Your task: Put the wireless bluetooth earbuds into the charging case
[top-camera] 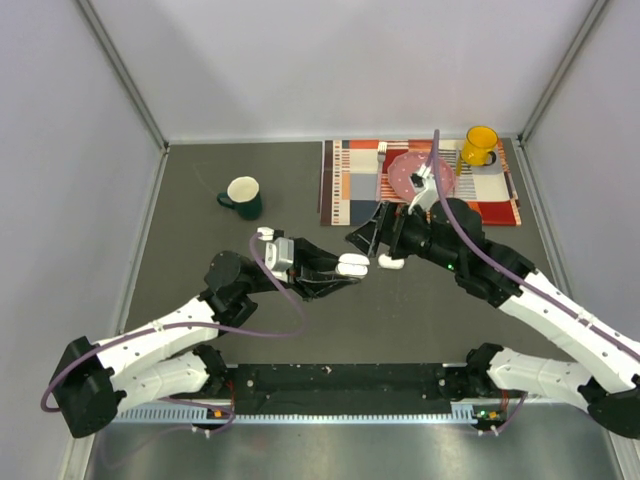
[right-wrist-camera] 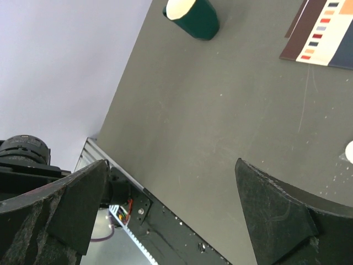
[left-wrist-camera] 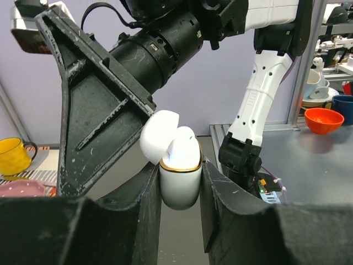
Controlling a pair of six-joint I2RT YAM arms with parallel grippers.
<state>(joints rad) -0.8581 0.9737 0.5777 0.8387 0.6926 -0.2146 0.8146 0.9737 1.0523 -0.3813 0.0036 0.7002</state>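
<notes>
My left gripper (top-camera: 345, 268) is shut on the white charging case (top-camera: 353, 265) and holds it above the grey table. In the left wrist view the case (left-wrist-camera: 180, 182) stands upright between the fingers (left-wrist-camera: 132, 221), with a gold rim and its lid (left-wrist-camera: 159, 135) tipped open to the left. A white rounded piece (left-wrist-camera: 183, 144) sits in the opening; I cannot tell if it is an earbud. My right gripper (top-camera: 368, 236) is open and empty just beyond the case, with its jaws wide apart in the right wrist view (right-wrist-camera: 171, 182). A small white piece (top-camera: 390, 262) lies by it.
A dark green mug (top-camera: 243, 196) stands at the back left and also shows in the right wrist view (right-wrist-camera: 193, 15). A striped placemat (top-camera: 350, 185) at the back right carries a pink plate (top-camera: 405, 168) and a yellow mug (top-camera: 479, 145).
</notes>
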